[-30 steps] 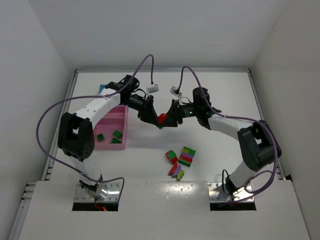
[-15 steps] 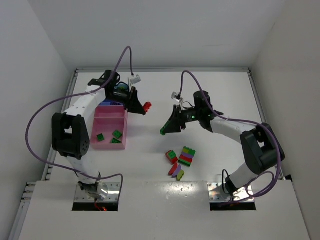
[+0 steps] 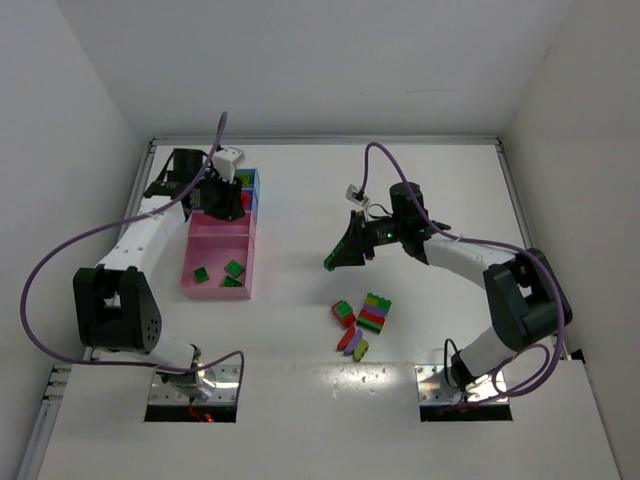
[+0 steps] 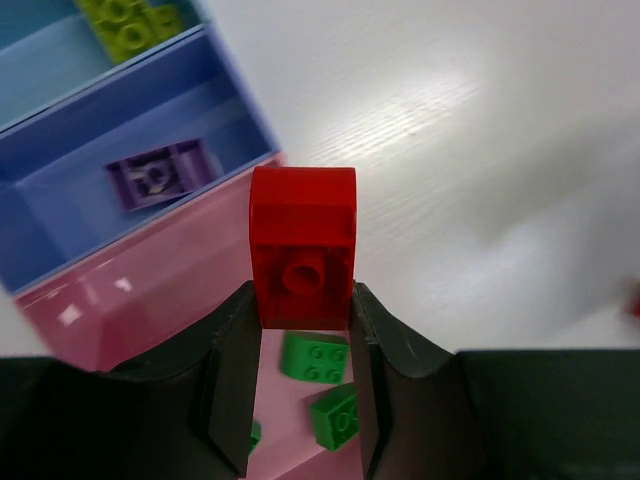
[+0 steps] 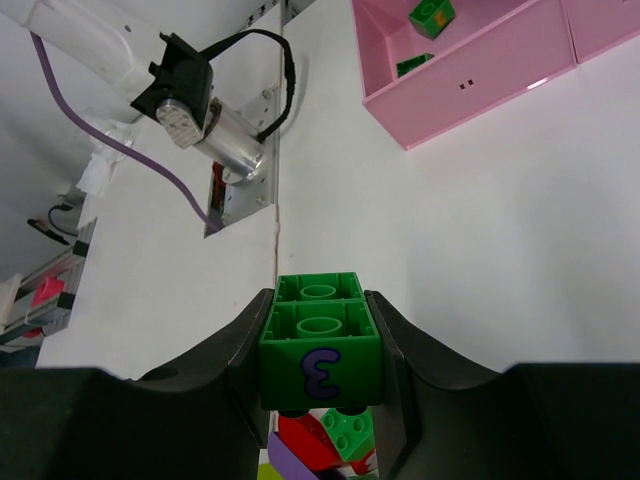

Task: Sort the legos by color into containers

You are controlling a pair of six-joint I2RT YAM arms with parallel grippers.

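our left gripper (image 4: 302, 300) pinches a red brick (image 4: 302, 240) above the pink tray (image 4: 150, 285), just beside the darker blue compartment (image 4: 60, 195) that holds a purple brick (image 4: 160, 172). our right gripper (image 5: 318, 305) clamps a green brick (image 5: 320, 345) over the table (image 3: 300, 300), and we see loose legos (image 3: 362, 320) lying near it.

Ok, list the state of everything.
Left end effector: shut on small red plastic brick.
Right end effector: shut on small green plastic brick.
Largest pink plastic tray: holds green bricks.
Darker blue tray: holds purple brick.
Light blue tray: holds yellow-green bricks.
Stacked multicoloured bricks: unsorted.
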